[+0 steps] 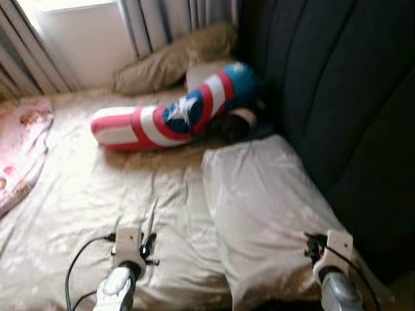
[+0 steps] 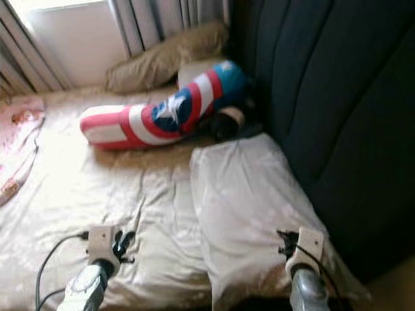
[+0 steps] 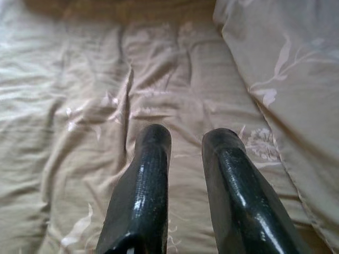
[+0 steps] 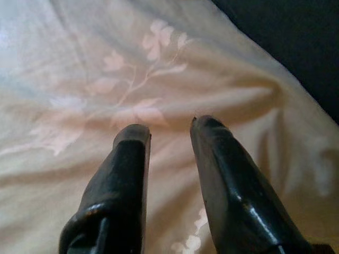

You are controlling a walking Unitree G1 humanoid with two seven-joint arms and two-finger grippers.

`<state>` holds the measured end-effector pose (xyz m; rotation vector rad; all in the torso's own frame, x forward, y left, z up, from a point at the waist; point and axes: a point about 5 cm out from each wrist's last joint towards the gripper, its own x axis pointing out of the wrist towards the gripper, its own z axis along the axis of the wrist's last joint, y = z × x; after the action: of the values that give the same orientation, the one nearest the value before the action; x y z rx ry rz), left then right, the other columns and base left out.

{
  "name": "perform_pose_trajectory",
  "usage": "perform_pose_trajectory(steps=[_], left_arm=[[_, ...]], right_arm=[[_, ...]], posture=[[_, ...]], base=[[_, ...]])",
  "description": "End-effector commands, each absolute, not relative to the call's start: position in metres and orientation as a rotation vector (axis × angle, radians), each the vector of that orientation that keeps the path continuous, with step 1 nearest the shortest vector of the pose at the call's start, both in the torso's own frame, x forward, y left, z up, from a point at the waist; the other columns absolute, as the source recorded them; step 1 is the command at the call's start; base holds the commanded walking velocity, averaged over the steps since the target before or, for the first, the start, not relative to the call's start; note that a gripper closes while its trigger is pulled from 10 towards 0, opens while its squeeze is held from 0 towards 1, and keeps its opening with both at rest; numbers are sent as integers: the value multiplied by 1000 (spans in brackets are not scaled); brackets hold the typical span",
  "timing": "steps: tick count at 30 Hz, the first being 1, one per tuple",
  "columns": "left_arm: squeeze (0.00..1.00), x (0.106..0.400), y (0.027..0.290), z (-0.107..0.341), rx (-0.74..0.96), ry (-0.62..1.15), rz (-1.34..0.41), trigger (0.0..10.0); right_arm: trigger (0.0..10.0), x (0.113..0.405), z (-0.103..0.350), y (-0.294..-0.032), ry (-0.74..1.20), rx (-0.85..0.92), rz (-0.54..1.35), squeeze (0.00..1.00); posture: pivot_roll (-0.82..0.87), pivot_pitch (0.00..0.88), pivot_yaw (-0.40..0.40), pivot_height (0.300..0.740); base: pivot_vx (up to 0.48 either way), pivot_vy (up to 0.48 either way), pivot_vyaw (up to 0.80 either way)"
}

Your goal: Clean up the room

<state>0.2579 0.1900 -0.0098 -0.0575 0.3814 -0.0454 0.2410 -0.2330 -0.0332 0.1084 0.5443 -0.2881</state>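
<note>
A bed with a beige floral sheet lies before me. A pale floral pillow rests on its right side against the headboard. A long red, white and blue bolster with a star lies across the far part of the bed. My left gripper hovers over the wrinkled sheet, open, nothing between its fingers. Over the near end of the pale pillow, my right gripper is open and holds nothing.
A tan pillow leans by the curtains at the back. A pink blanket lies at the bed's left edge. A dark padded headboard runs along the right. A small dark-and-white object sits beside the bolster.
</note>
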Motion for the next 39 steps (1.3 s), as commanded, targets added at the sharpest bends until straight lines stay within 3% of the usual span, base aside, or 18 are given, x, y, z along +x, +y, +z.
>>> perform_pose_trajectory(steps=[1, 11, 18, 33, 39], left_arm=[[0, 254, 194, -18, -32, 435, -56, 10000], [0, 221, 192, -58, -33, 729, -17, 10000], [0, 203, 198, -70, -44, 814, 21, 10000], [0, 172, 218, -82, -42, 901, 93, 10000], [0, 171, 219, -82, -40, 899, 93, 10000]], right_arm=[[10000, 230, -42, -236, 601, 131, -330, 0], [10000, 181, -80, -211, 873, 160, -298, 0], [10000, 183, -81, -204, 865, 187, -291, 0], [10000, 185, -80, -200, 867, 159, -258, 0], [10000, 188, -80, -194, 862, 186, -255, 0]], posture=[[-1, 0, 62, 740], [-9, 0, 76, 740], [-28, 0, 83, 740], [-11, 0, 73, 740], [-1, 0, 71, 740]], base=[[0, 0, 0], [0, 0, 0], [0, 0, 0], [0, 0, 800], [0, 124, 0]])
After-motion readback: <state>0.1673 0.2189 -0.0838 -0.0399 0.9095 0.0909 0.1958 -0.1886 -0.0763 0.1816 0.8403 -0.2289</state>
